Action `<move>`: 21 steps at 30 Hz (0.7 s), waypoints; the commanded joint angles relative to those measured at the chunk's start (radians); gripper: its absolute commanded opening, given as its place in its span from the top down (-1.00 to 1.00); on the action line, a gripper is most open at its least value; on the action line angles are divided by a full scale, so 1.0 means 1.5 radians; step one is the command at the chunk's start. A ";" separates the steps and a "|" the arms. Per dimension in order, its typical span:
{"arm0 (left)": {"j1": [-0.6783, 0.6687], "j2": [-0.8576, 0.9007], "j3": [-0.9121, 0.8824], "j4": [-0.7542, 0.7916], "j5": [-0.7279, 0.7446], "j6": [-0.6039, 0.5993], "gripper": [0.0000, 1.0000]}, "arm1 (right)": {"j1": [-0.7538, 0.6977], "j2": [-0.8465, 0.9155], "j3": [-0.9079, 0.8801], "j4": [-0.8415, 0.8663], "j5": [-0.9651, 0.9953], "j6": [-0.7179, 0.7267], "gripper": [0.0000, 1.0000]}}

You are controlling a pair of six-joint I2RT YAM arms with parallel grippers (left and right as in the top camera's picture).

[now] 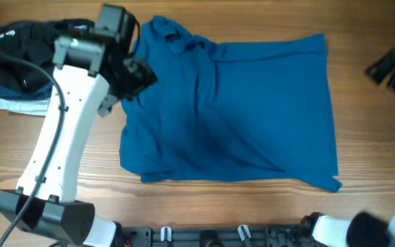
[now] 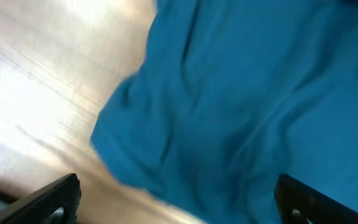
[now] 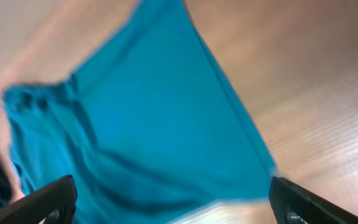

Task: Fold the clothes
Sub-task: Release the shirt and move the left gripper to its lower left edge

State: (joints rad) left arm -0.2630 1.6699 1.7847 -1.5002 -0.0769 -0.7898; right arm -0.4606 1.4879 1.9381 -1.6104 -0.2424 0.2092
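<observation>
The clothes, one wrinkled blue shirt [image 1: 232, 110], lie spread flat across the middle of the wooden table, with the collar at the upper left. My left gripper [image 1: 137, 74] hovers over the shirt's left edge near the collar and sleeve. In the left wrist view the left gripper [image 2: 176, 200] is open, with the shirt's edge [image 2: 241, 106] and bare wood below it. My right gripper [image 1: 393, 68] hangs at the far right, off the shirt. The right wrist view shows the right gripper [image 3: 173, 200] open, well above the shirt [image 3: 148, 124], with nothing between the fingers.
A stack of folded black, navy and white garments [image 1: 19, 68] sits at the table's left, behind my left arm [image 1: 60, 144]. Bare wooden table [image 1: 369, 137] lies to the right of the shirt and in front of it.
</observation>
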 commanded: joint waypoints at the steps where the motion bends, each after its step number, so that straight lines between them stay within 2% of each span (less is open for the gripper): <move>1: -0.035 -0.059 -0.142 0.046 0.035 -0.055 -0.99 | 0.003 -0.098 -0.188 0.025 0.052 0.037 -0.99; 3: -0.064 -0.110 -0.247 0.108 0.083 -0.073 -1.00 | 0.004 -0.176 -0.345 0.068 0.016 0.036 -1.00; 5: -0.100 -0.151 -0.328 0.140 0.088 -0.117 -1.00 | 0.004 -0.241 -0.476 0.128 -0.034 0.035 -1.00; 9: -0.174 -0.186 -0.477 0.203 0.086 -0.207 -0.96 | 0.004 -0.281 -0.625 0.228 -0.079 0.001 -0.99; 10: -0.182 -0.186 -0.508 0.231 0.086 -0.213 -0.89 | 0.004 -0.274 -0.650 0.248 -0.079 0.000 -0.99; 12: -0.185 -0.186 -0.564 0.293 0.069 -0.212 -0.63 | 0.004 -0.259 -0.675 0.279 -0.095 -0.003 -0.98; 14: -0.185 -0.183 -0.606 0.354 0.009 -0.212 -0.15 | 0.004 -0.243 -0.677 0.306 -0.096 -0.017 -0.96; 17: -0.185 -0.155 -0.647 0.423 -0.018 -0.209 0.05 | 0.004 -0.230 -0.677 0.338 -0.096 -0.017 -0.95; 21: -0.185 -0.067 -0.653 0.470 -0.033 -0.209 0.13 | 0.004 -0.224 -0.677 0.369 -0.096 -0.017 -0.93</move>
State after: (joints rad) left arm -0.5369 1.4826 0.8131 -0.8211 -0.0792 -1.0950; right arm -0.4587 1.1458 0.9241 -1.0744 -0.3668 0.2008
